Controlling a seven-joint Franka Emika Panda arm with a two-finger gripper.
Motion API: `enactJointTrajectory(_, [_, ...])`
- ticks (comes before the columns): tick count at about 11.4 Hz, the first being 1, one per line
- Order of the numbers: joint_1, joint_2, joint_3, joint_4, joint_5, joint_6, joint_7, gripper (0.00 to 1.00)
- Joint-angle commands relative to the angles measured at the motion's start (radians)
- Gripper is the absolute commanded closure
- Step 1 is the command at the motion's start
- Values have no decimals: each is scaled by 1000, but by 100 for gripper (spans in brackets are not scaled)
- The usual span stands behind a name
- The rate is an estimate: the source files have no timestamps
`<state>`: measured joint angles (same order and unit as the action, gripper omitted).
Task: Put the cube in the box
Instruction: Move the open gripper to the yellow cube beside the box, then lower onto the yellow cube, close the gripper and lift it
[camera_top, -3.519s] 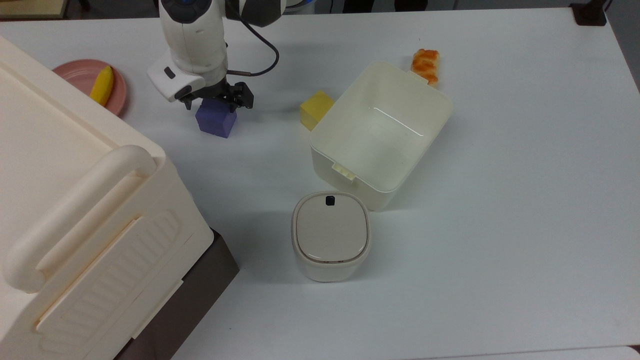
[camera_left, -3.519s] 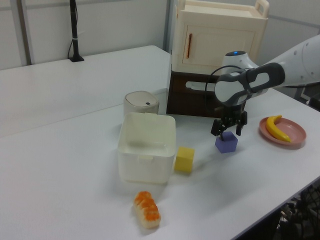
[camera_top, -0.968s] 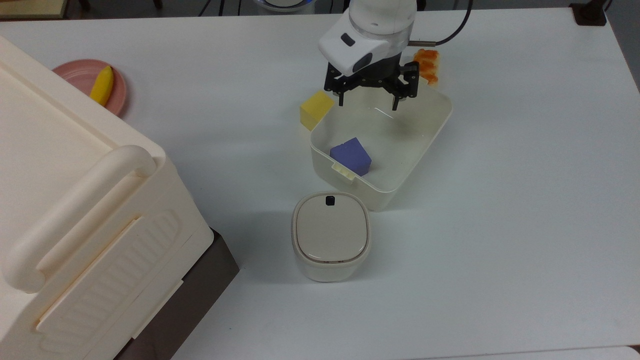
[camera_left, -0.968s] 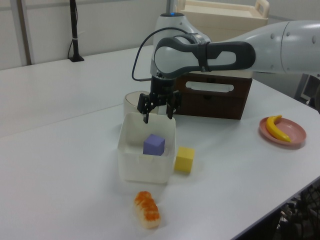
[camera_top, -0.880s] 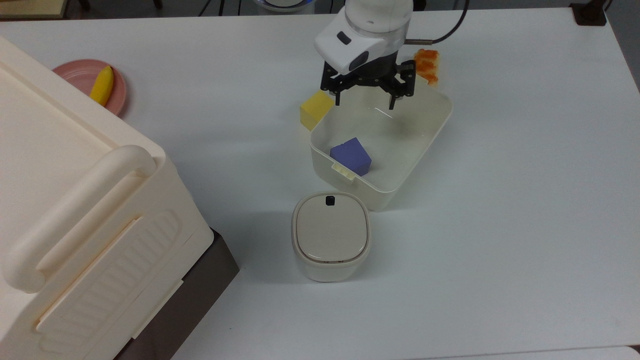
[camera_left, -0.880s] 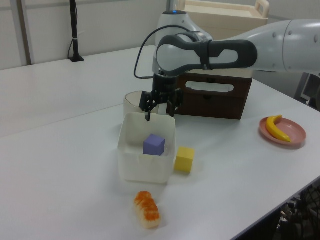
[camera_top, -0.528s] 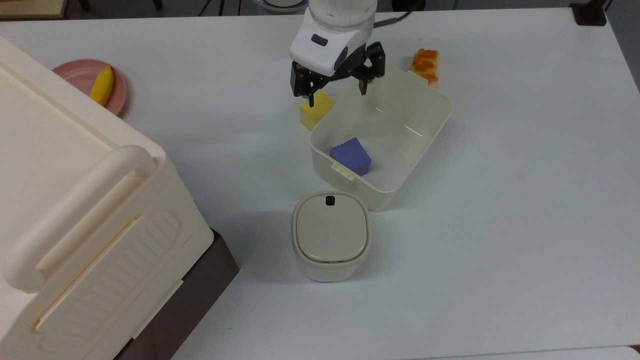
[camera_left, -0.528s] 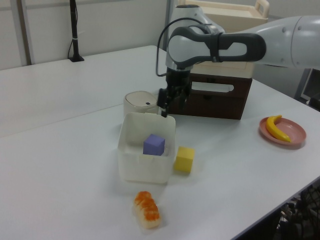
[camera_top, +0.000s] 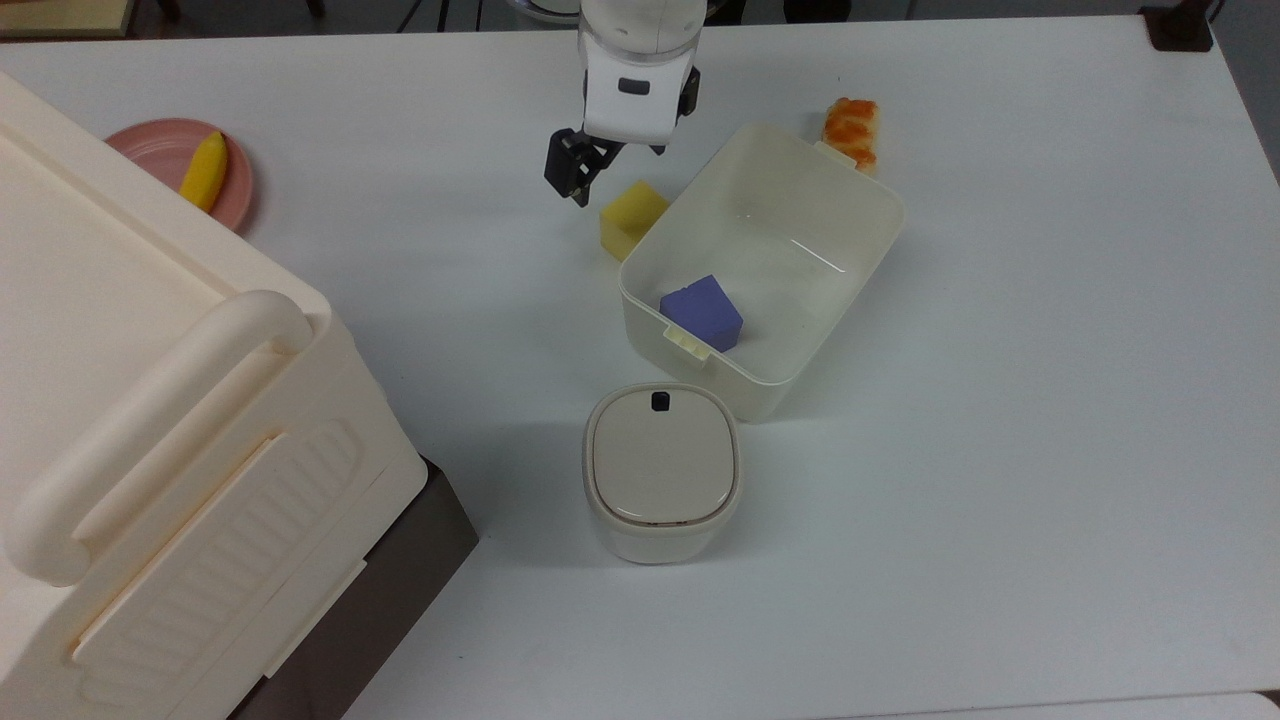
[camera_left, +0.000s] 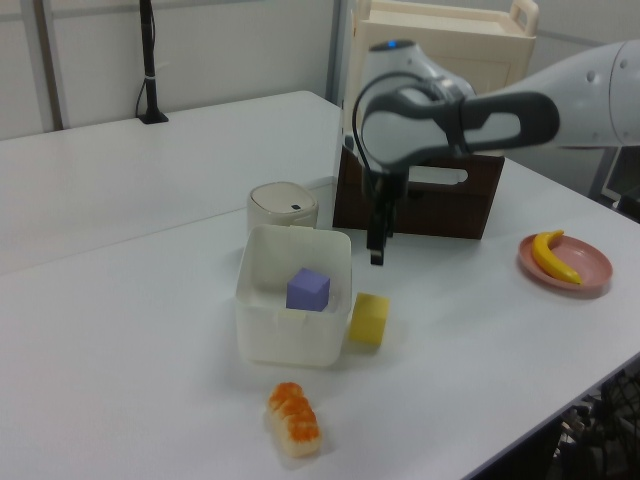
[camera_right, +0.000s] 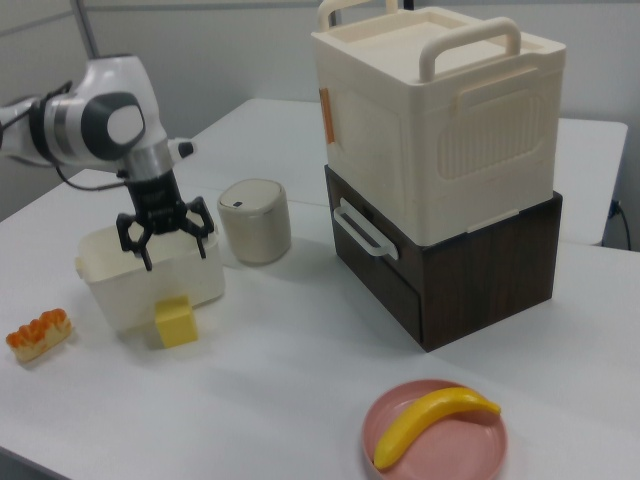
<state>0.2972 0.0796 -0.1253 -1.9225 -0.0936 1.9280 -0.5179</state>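
Note:
A purple cube (camera_top: 702, 312) (camera_left: 308, 289) lies inside the cream-white box (camera_top: 880, 195) (camera_left: 285, 335) (camera_right: 108, 290), near the end with the latch tab. Outside the box, a yellow cube (camera_top: 630, 215) (camera_left: 369, 319) (camera_right: 177, 322) rests on the table against its wall. My gripper (camera_top: 612, 165) (camera_left: 376, 250) (camera_right: 170, 248) hovers open and holds nothing. It hangs above the yellow cube, just off the box's rim and clear of both.
A small bin with a beige lid (camera_top: 660, 470) (camera_left: 283, 205) stands close to the box. A large cream case (camera_top: 150, 400) (camera_right: 440, 110) sits on a dark brown drawer unit (camera_right: 450, 265). A banana (camera_top: 203, 172) lies on a pink plate (camera_top: 150, 145). A bread roll lies beside the box.
The purple cube went from the gripper's grasp on the table into the box and was let go. Since then the open gripper has swung off the box toward the top view's left, over the yellow cube.

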Motion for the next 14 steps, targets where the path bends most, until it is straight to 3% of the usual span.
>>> enactJointTrajectory(1, [13,-70,-5,-166,-31,110,-56,0])
enactJointTrajectory(10, [40,17,6,-231,-32,223,-54,0])
enactJointTrajectory(11, [42,20,6,-231,-37,224,-54,9])
enactJointTrajectory(14, [43,26,6,-231,-38,226,-53,59])
